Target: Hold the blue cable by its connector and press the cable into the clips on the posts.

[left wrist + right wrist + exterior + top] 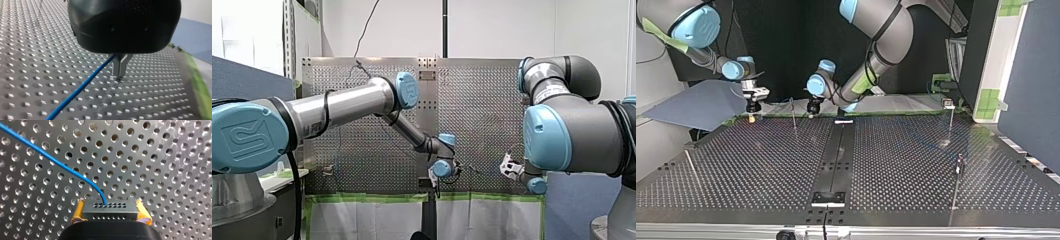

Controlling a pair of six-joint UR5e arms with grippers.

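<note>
My right gripper (110, 206) clamps the dark grey block connector (110, 212) of the thin blue cable (62, 166) in yellow-padded fingers over the perforated metal counter (162, 170); my left gripper (120, 73) has its metal fingers pinched together beside the cable.

The blue cable (62, 165) is bright blue against the tabletop (162, 170), which is silver-grey metal patterned with an even grid of round holes. The connector (110, 211) is dark grey with two rows of small holes. My right gripper (110, 206) has yellow pads (78, 211) and a black body. My left gripper (119, 75) has bare metal fingers under a black housing. A black strip (838, 155) crosses the tabletop's middle, and green tape (372, 198) lines one edge. My left arm (342, 105) and my right arm (582, 130) are grey with light-blue caps.
</note>
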